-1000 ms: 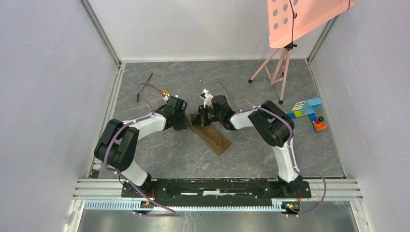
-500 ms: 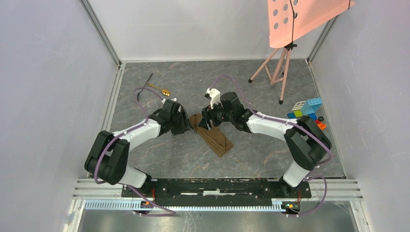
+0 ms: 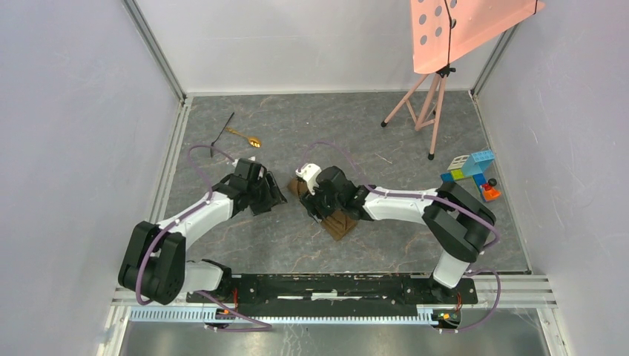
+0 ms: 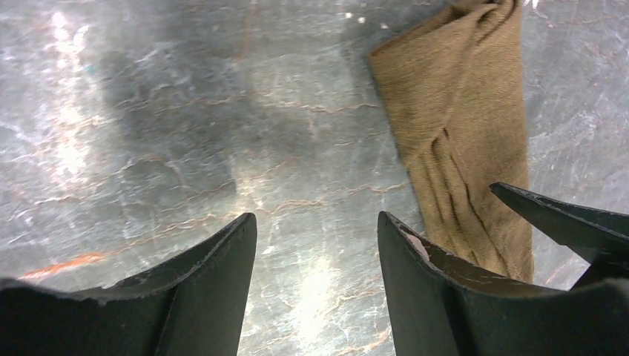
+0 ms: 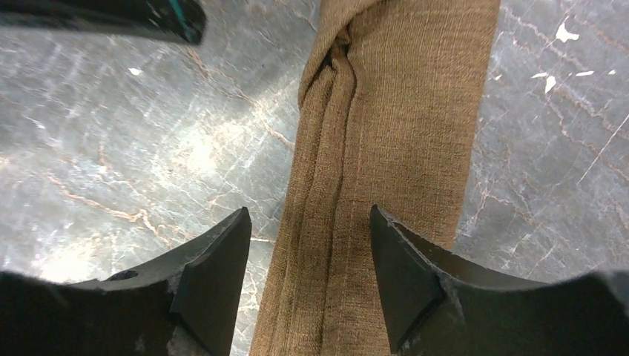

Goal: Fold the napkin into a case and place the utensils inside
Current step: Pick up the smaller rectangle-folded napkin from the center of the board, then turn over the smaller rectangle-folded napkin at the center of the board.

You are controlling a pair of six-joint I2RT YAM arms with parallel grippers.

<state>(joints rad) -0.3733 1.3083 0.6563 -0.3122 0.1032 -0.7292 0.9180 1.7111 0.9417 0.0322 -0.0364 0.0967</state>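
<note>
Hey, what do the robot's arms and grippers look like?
Both the left arm and right arm have white links, bulky black joints and a thin purple cable looping alongside. The left gripper and right gripper have black, tapering fingers with scuffed edges.

Grey marbled tabletop (image 3: 386,133), pale lilac walls (image 3: 67,148) around, pink perforated board (image 3: 460,26), perhaps a music stand, at one o'clock, aluminium rail (image 3: 519,288) at six o'clock

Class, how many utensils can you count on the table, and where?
2: a gold spoon and a thin black utensil, close together at the table's far left, apart from the folded cloth. None seems hidden.
</note>
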